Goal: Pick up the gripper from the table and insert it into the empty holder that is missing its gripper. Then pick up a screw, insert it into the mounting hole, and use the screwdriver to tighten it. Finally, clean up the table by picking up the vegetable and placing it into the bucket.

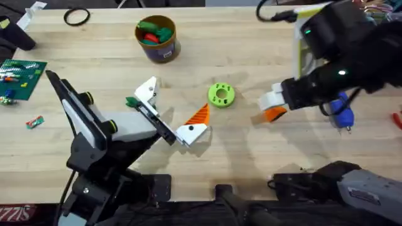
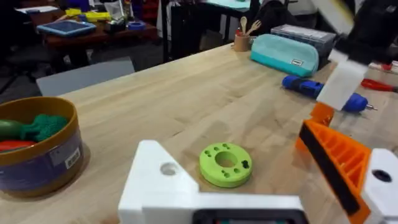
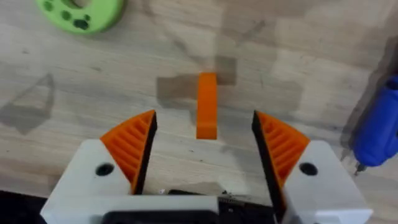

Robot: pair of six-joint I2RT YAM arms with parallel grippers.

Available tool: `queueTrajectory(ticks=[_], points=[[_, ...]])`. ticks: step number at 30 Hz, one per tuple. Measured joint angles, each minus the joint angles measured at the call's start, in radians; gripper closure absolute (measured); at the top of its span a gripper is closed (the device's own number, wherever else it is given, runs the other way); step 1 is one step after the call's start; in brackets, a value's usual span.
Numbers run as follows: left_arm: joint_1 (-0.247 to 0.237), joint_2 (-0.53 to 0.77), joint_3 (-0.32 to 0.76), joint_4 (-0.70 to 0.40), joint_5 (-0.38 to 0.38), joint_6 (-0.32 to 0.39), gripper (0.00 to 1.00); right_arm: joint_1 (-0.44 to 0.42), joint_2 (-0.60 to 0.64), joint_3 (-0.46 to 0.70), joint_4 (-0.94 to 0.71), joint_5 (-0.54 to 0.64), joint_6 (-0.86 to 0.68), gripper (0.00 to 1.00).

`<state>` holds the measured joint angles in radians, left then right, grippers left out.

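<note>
- Vegetable cleanup looks at least partly done: the bucket (image 1: 157, 39) at the far side of the table (image 1: 251, 157) holds green and red pieces
- Right gripper (image 3: 205, 143) hovers with jaws spread wide over a small orange piece (image 3: 206, 104), nothing held
- Left gripper (image 1: 173, 107) also stands open and empty near the green disc (image 1: 221, 95)
- Screwdriver (image 1: 341, 112) lies just beside the right gripper
- Next move, likely: lower squarely, close on the orange piece

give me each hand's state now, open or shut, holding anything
Left hand: open, holding nothing.
Right hand: open, empty, hanging above a small orange piece.
</note>
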<state>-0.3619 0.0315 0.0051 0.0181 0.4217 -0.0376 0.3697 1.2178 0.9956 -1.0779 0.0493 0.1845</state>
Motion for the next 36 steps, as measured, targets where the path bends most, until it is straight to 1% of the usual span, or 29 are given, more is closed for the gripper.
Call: queueTrajectory(ticks=[3, 7, 13, 17, 18, 20, 22, 23, 26, 27, 29, 31, 36], points=[[0.0, 0.0, 0.0, 0.0, 0.0, 0.0, 0.012, -0.001, 0.06, -0.007, -0.006, 0.003, 0.024, 0.075], [0.0, 0.0, 0.0, 0.0, 0.0, 0.0, 0.012, -0.001, 0.105, -0.01, -0.014, 0.003, 0.049, 0.075], [0.0, 0.0, 0.0, 0.0, 0.0, 0.0, 0.012, -0.001, 0.125, -0.049, 0.001, 0.006, 0.064, 0.075], [0.0, 0.0, 0.0, 0.0, 0.0, 0.0, 0.012, -0.001, 0.126, -0.054, 0.028, 0.006, 0.071, 0.077], [0.0, 0.0, 0.0, 0.0, 0.0, 0.0, 0.012, -0.001, 0.126, -0.054, 0.028, 0.006, 0.073, 0.094], [0.0, 0.0, 0.0, 0.0, 0.0, 0.0, 0.012, -0.001, 0.126, -0.054, 0.028, 0.006, 0.075, 0.175], [0.0, 0.0, 0.0, 0.0, 0.0, 0.0, 0.012, -0.001, 0.126, -0.054, 0.031, 0.006, 0.079, 0.324], [0.0, 0.0, 0.0, 0.0, 0.0, 0.0, 0.012, -0.001, 0.126, -0.054, 0.036, 0.006, 0.077, 0.412], [0.0, 0.0, 0.0, 0.0, 0.0, 0.0, 0.012, -0.001, 0.126, -0.054, 0.042, 0.007, 0.083, 0.767], [0.0, 0.0, 0.0, 0.0, 0.0, 0.0, 0.012, -0.001, 0.126, -0.054, 0.042, 0.006, 0.082, 0.846], [0.0, 0.0, 0.0, 0.0, 0.0, 0.0, 0.012, -0.001, 0.126, -0.054, 0.043, 0.007, 0.081, 0.959], [0.0, 0.0, 0.0, 0.0, 0.0, 0.0, 0.012, -0.001, 0.126, -0.054, 0.044, 0.007, 0.085, 0.988], [0.0, 0.0, 0.0, 0.0, 0.0, 0.0, 0.012, -0.002, 0.126, -0.044, 0.019, 0.006, 0.085, 0.991]])
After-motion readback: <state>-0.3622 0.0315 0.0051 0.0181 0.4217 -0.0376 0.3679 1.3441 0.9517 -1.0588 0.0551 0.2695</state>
